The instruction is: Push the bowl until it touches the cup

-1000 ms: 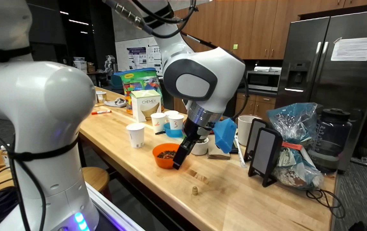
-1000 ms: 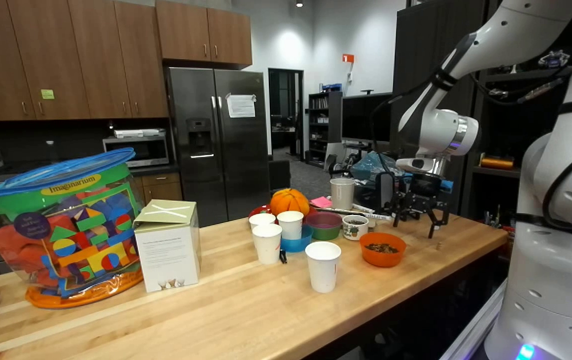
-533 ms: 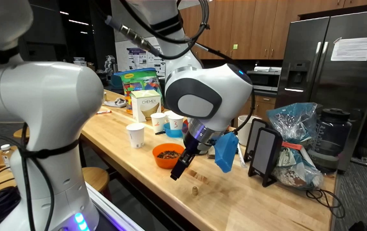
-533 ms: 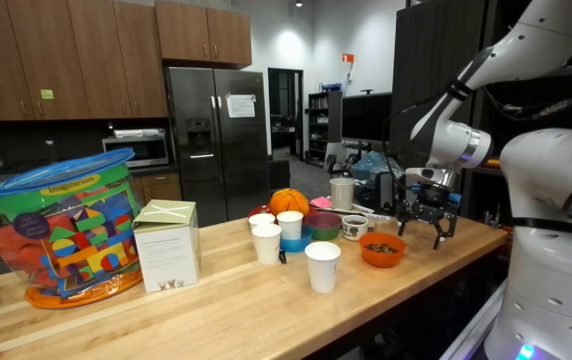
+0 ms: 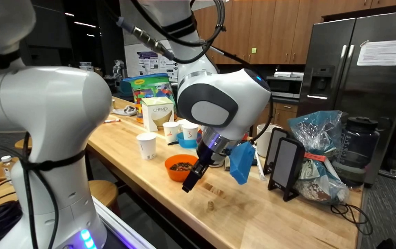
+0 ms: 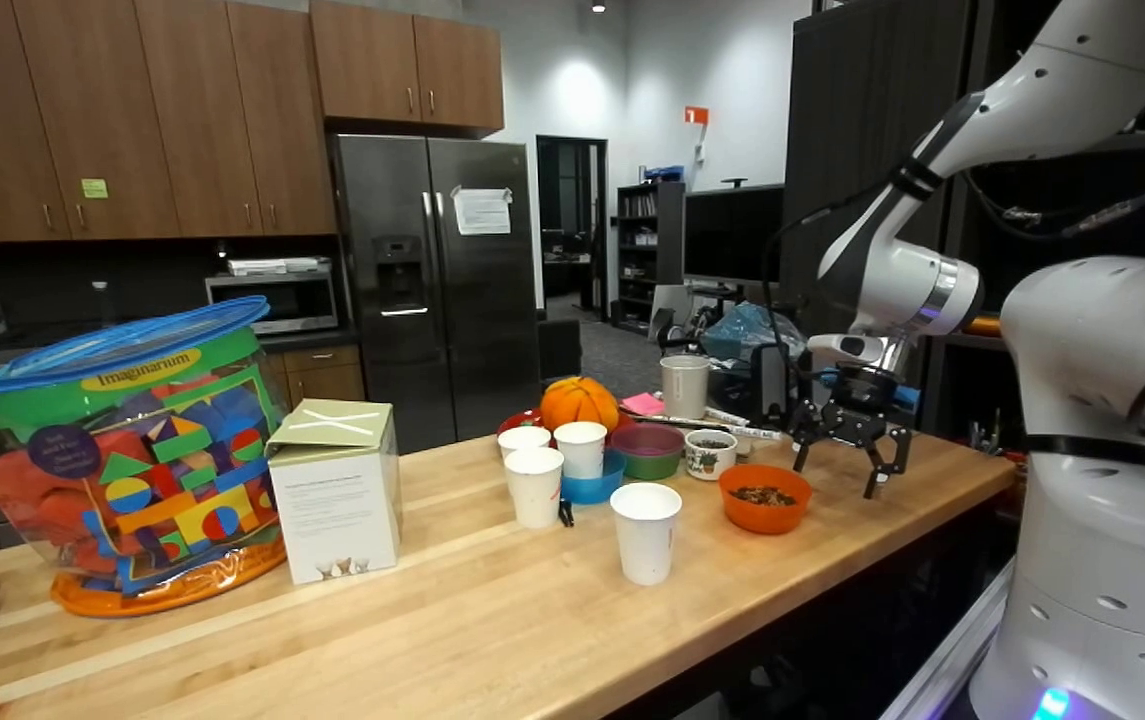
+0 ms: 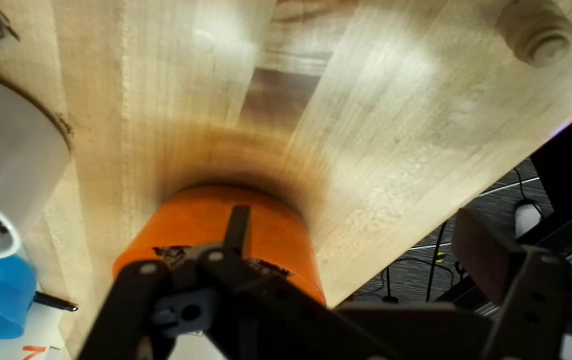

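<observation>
In both exterior views the order from left to right is cup [image 6: 646, 540], bowl [image 6: 765, 517], gripper [image 6: 837, 478], which suggests the set-up just before the push: the cup and the bowl stand apart, with a strip of bench [image 6: 492, 610] between, and the gripper is on the bowl's side away from the cup. The next move seems to call for lining the gripper up low behind the bowl's wall, then a steady drive toward the cup, along the bench's long edge beside the arm's base [image 6: 1047, 590], ending at first touch; the cup looks light and could tip if pressed further.

The cup, leftmost, stands upright near that long edge. The bowl comes next, level, near the same edge, with dark loose contents [image 6: 764, 495] that a jolt might spill. At right, nearer the bench's end, the gripper slants down, its fingers [image 7: 238, 227] spread apart and holding nothing. In the wrist view one finger shows in front of the bowl's wall and the other past the long edge, so the bowl appears to lie toward one side of the gripper. Whether either touches the bowl cannot be told.
</observation>
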Robot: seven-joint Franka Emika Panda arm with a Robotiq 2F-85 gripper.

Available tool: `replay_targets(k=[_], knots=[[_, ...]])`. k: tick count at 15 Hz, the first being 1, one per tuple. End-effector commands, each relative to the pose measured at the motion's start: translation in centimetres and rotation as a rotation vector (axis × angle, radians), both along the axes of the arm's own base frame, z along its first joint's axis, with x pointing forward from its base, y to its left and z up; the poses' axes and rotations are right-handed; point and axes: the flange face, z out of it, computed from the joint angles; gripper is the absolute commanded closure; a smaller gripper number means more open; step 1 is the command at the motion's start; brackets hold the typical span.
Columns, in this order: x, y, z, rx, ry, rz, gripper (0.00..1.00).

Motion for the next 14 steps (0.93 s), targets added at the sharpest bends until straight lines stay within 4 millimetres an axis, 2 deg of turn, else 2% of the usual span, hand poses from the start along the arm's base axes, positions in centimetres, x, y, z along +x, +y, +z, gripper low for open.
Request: replay_targets(k=[1, 7, 14], knots=[[0.75, 0.30, 0.20, 0.025, 0.009, -0.007, 0.00], [1.53, 0.62, 0.20, 0.043, 0.004, -0.013, 0.00], [1.33, 1.05, -0.39, 0.132, 0.042, 0.003, 0.00]])
